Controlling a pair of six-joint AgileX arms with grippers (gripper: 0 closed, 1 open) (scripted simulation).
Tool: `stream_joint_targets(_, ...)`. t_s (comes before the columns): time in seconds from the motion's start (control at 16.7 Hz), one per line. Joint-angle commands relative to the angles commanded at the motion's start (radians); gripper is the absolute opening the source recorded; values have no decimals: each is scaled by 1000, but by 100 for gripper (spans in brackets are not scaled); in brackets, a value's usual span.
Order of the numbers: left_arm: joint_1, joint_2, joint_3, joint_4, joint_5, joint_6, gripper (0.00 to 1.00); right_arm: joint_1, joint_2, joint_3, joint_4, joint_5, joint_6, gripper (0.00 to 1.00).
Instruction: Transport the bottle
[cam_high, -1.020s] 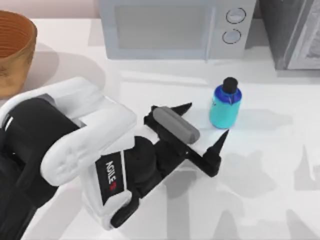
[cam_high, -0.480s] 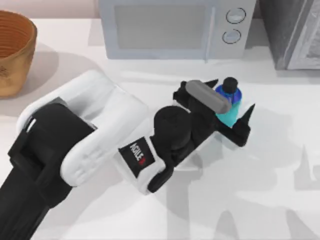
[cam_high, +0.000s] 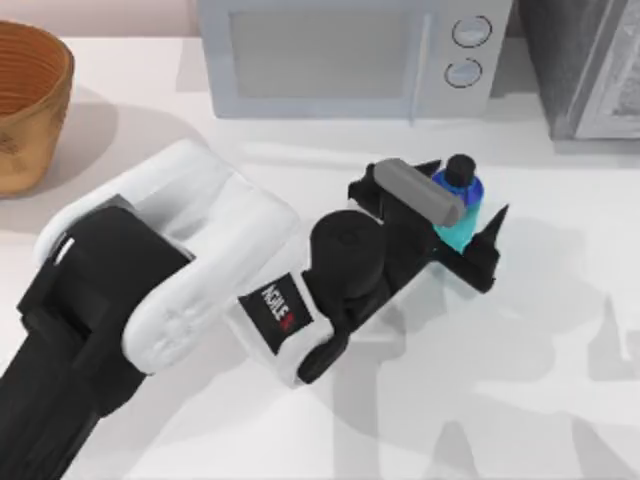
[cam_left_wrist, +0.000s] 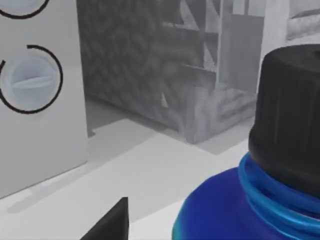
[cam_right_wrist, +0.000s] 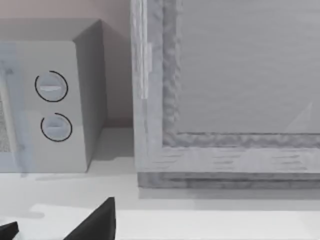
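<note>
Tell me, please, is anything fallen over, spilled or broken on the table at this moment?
Nothing stands out. The bottle stands upright with its black cap on, between the fingers of the left gripper, in front of the microwave. The wooden bowl sits upright at the table's left edge. No spill shows.

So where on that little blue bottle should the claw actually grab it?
Probably around the turquoise body of the bottle, below the black cap. It stands upright and its sides are round and straight, so fingers closing from either side should seat well. The left gripper already straddles it, coming in level from the table's left.
</note>
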Motion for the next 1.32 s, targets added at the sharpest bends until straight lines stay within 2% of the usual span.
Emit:
stream_joint_targets(0.6, 0, 0, 0, 0, 0, 0, 2, 0, 0, 0, 0, 0, 0, 100)
stream_joint_targets(1.2, 5, -3, -3, 1, 2, 2, 0, 0, 0, 0, 0, 0, 0, 100)
stream_joint_targets(1.32, 37, -12, -29, 19, 34, 2, 0, 0, 0, 0, 0, 0, 0, 100)
